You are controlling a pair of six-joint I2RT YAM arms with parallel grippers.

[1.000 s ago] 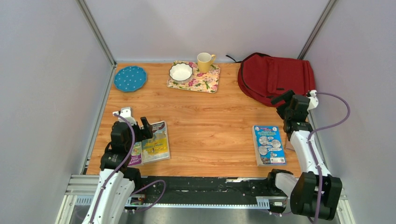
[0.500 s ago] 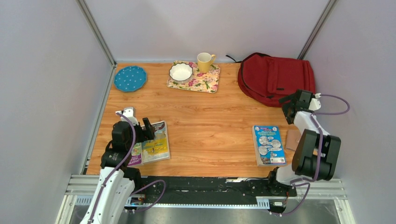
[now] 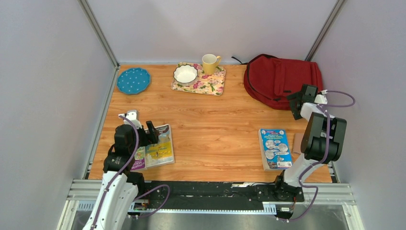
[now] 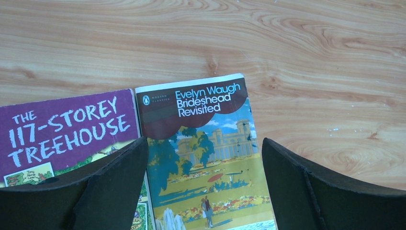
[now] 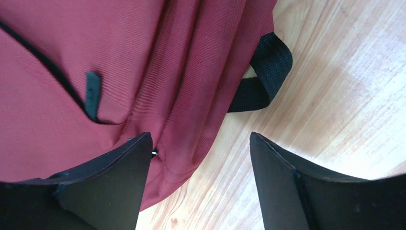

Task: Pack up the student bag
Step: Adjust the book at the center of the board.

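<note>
Straddling student bag (image 5: pixel 95 72) edge: right hand (image 5: pixel 200 140), contact unclear | strap (image 5: pixel 268 62) beside

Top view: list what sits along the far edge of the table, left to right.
blue dotted plate → white bowl → yellow mug → dark red backpack

You have the student bag (image 3: pixel 282 79) far right, a tray (image 3: pixel 214 86) left of it carrying a bowl (image 3: pixel 185 74) and mug (image 3: pixel 209 63), a plate (image 3: pixel 133 80) far left, two books (image 3: pixel 155 147) side by side near left, a third book (image 3: pixel 275 148) near right.
</note>
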